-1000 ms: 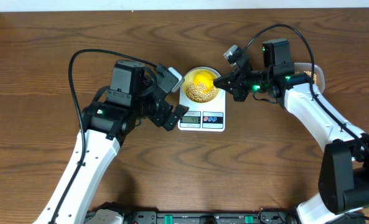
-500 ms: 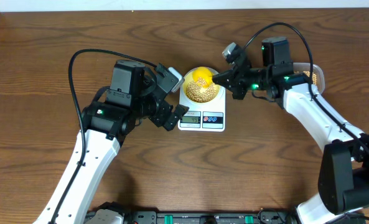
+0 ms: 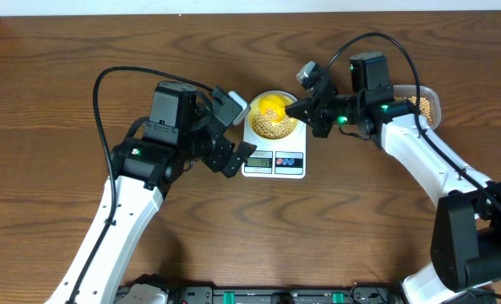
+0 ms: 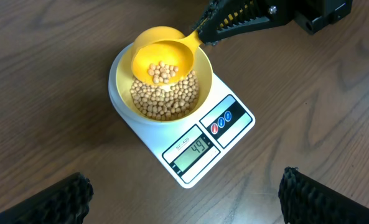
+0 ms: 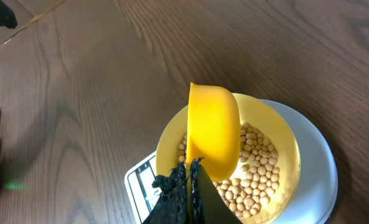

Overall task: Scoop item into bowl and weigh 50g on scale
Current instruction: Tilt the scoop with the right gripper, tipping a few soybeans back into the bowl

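While in jaws, scoop (image 4: 162,62) over bowl (image 4: 205,78).

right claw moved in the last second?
Yes, slightly. The right claw, shut on the yellow scoop, has edged toward the scale, exposing more of the clear container behind its arm.

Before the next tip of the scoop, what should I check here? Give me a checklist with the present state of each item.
1. Bowl sits squarely on the scale: ok.
2. Display shows the target: not ok, it reads 49.
3. Scoop is over the bowl, not the table: ok.
4. Scoop has beans left to add: ok, a small cluster.
5. Right gripper is shut on the scoop handle: ok.
6. Left gripper is open and empty: ok.
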### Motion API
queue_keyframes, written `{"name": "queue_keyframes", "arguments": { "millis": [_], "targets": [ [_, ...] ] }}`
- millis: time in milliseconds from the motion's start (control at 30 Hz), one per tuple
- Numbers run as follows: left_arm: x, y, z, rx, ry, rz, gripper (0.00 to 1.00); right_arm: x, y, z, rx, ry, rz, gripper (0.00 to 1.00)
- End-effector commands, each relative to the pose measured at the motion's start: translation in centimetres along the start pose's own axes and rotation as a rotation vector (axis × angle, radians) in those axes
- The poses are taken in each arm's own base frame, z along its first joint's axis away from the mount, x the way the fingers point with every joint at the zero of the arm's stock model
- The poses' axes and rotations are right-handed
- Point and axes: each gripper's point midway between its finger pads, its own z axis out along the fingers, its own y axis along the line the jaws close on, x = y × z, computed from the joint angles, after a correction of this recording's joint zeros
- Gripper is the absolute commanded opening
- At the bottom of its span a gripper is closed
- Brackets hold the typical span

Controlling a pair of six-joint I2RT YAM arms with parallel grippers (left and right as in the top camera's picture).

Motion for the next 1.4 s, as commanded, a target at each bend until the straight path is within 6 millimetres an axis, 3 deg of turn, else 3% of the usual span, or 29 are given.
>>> {"name": "queue_keyframes", "arguments": {
  "millis": [0, 300, 433, 567, 700, 933, 1167, 1367],
  "targets": [
    [0.2, 0.2, -0.1, -0.011, 0.004, 0.01, 0.98, -0.6, 0.5, -0.4, -0.003, -0.014, -0.001, 0.01],
    [0.2, 0.2, -0.1, -0.011, 0.004, 0.01, 0.98, -0.7, 0.4, -0.4, -0.001, -0.016, -0.004, 0.01],
    [0.2, 0.2, -0.1, -0.011, 0.004, 0.01, 0.98, -1.0, -1.1, -0.5, 0.082, -0.018, -0.029, 0.01],
    [0.2, 0.2, -0.1, -0.011, 0.004, 0.01, 0.98, 0.2, -0.5, -0.4, 0.06, 0.022, 0.046, 0.01],
    [0.2, 0.2, -0.1, -0.011, 0.004, 0.01, 0.98, -1.0, -0.9, -0.5, 0.073, -0.023, 0.015, 0.01],
    [0.2, 0.2, -0.1, -0.011, 0.004, 0.01, 0.98, -0.9, -1.5, -0.5, 0.11, -0.013, 0.004, 0.01],
    [0.2, 0.2, -0.1, -0.011, 0.004, 0.01, 0.98, -0.5, -1.2, -0.5, 0.089, -0.011, 0.157, 0.01],
    [0.2, 0.2, -0.1, -0.011, 0.004, 0.01, 0.98, -1.5, 0.1, -1.4, -0.038, -0.063, 0.279, 0.01]
  ]
}}
